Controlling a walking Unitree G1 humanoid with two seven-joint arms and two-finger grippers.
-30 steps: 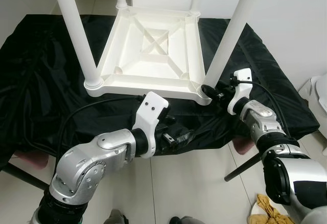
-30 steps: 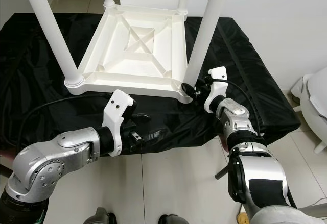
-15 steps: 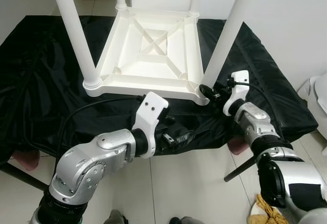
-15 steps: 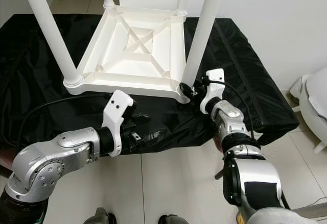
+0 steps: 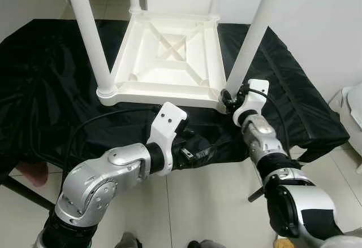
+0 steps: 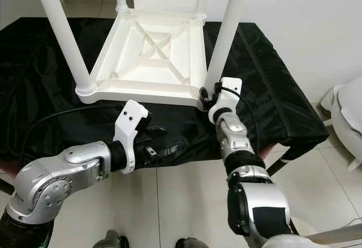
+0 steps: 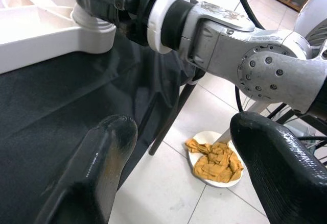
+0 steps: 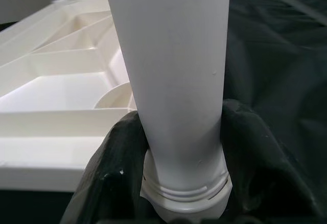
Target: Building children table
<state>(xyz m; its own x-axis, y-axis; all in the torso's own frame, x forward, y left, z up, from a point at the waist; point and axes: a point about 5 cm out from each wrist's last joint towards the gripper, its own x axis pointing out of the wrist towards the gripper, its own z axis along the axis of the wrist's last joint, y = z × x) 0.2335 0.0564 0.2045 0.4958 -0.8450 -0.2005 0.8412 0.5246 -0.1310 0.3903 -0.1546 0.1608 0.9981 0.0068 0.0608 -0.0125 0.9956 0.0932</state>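
The left gripper [image 5: 198, 149] is hovering with fingers spread wide over the black cloth [image 5: 45, 90]; the right gripper [image 6: 206, 96] is clamping the base of the near-right leg [image 6: 226, 33]; beyond, the upturned white table [image 5: 169, 61] is lying top-down, legs pointing upward.

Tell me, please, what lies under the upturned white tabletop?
A black cloth spreads under the tabletop and past its edges. Whatever supports the cloth beneath is covered, except for its dark legs.
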